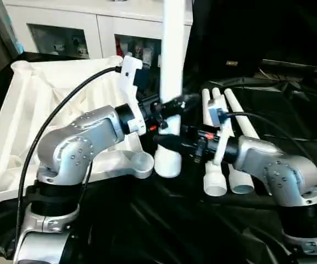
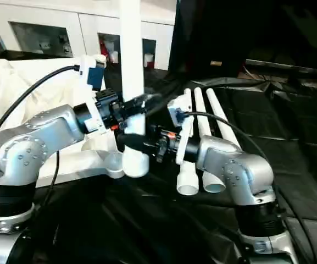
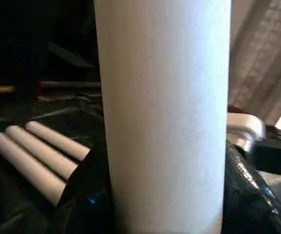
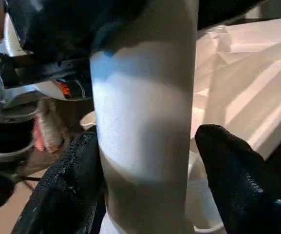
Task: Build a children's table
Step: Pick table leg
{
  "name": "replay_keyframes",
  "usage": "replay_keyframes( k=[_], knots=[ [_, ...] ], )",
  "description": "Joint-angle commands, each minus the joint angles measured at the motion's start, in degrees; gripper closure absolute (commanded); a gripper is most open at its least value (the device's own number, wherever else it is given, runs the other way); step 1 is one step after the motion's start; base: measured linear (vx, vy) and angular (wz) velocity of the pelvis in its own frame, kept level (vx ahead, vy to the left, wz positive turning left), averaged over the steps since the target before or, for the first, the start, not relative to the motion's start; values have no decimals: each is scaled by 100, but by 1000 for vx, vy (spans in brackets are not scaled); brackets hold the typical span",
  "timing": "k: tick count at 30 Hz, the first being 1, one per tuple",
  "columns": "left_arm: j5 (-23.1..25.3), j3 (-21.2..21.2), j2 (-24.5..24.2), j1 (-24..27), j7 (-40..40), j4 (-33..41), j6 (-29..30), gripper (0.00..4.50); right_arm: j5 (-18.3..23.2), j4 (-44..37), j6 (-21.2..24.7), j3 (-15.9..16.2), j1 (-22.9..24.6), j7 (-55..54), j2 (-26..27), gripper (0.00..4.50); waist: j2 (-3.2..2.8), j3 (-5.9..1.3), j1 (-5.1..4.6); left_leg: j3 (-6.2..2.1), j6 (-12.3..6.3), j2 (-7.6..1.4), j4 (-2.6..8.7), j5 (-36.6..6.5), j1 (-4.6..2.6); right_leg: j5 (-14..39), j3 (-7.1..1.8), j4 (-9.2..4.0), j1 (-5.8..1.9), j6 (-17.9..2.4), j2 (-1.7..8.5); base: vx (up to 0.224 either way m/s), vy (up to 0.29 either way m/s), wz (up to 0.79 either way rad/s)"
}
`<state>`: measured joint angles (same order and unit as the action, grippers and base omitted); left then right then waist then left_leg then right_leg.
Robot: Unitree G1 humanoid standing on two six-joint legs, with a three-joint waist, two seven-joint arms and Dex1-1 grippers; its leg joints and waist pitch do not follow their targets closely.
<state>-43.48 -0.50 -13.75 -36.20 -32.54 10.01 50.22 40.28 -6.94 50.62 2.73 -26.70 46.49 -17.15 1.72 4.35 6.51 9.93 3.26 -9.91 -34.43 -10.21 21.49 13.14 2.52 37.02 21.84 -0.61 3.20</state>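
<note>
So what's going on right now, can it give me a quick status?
Left gripper clamped on one upright leg. Three spare legs lying beside. Tabletop upside down at left. Nothing blocking.

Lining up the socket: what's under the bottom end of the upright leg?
The upright leg, gripped by the left gripper, ends beside a round corner socket of the tabletop. Black sheet lies below; whether it touches is hidden.
</note>
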Motion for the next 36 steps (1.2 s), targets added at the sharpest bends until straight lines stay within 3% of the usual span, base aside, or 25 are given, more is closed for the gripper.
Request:
replay_keyframes(
  k=[1,3,6,9,18,19,22,25,27,30,31,36],
  knots=[
    [-6,-68,-90,-98,-201,59,-47,255,22,-52,21,-2,-117,27,-98,141,-86,-444,9,-112,164,-272,360,-623,-74,40,-281,-438,-305,-1190,451,0,0,0],
    [-64,50,-17,-175,-162,-58,-105,255,-64,37,-6,101,-120,84,-165,168,-115,-450,11,-113,175,-272,358,-620,-75,97,-281,-439,-303,-1165,449,0,0,0],
    [-483,206,137,-188,-245,47,53,255,6,46,59,118,-94,122,-145,178,-109,-464,13,-108,163,-266,343,-570,-63,34,-280,-430,-312,-1202,454,0,0,0],
    [-591,233,182,-172,-294,76,88,257,55,26,96,114,-83,137,-130,216,-110,-469,15,-110,137,-268,344,-546,-62,-38,-275,-424,-313,-1245,448,0,0,0],
    [-508,161,190,-126,-333,85,9,257,-31,102,42,121,-94,11,-87,252,-121,-461,14,-111,161,-276,355,-628,-75,201,-274,-446,-298,-1165,446,0,0,0],
    [-495,162,206,-119,-258,85,18,222,-56,123,13,123,-107,-38,-60,253,-116,-467,13,-113,157,-276,353,-587,-70,143,-275,-437,-302,-1163,447,0,0,0],
    [-338,185,293,-167,105,-12,38,188,-82,137,-22,134,-131,-100,-20,254,-110,-472,11,-111,159,-272,345,-520,-63,9,-276,-427,-304,-1168,443,0,0,0],
    [-118,274,452,-235,535,-176,-80,179,-109,133,-48,151,-149,-128,-6,254,-89,-471,13,-107,141,-276,341,-497,-63,17,-279,-435,-311,-1167,448,0,0,0],
    [-145,331,502,-257,594,-232,-87,213,-122,138,-57,164,-156,-129,-5,255,-84,-468,19,-104,135,-261,339,-486,-52,57,-281,-444,-320,-1133,450,0,0,0],
    [-137,379,546,-286,659,-269,-135,219,-186,167,-95,191,-173,-154,5,255,-72,-472,17,-112,105,-268,341,-420,-43,35,-276,-433,-321,-1095,451,0,0,0],
    [-155,375,563,-280,668,-267,-131,250,-251,207,-137,215,-187,-182,11,255,-72,-476,15,-108,99,-264,335,-409,-47,5,-276,-432,-317,-1096,446,0,0,0],
    [-201,357,594,-243,628,-215,-50,263,-299,234,-169,237,-202,-203,15,256,-77,-475,12,-105,80,-269,334,-444,-58,21,-277,-431,-312,-1132,448,0,0,0]
  ],
)
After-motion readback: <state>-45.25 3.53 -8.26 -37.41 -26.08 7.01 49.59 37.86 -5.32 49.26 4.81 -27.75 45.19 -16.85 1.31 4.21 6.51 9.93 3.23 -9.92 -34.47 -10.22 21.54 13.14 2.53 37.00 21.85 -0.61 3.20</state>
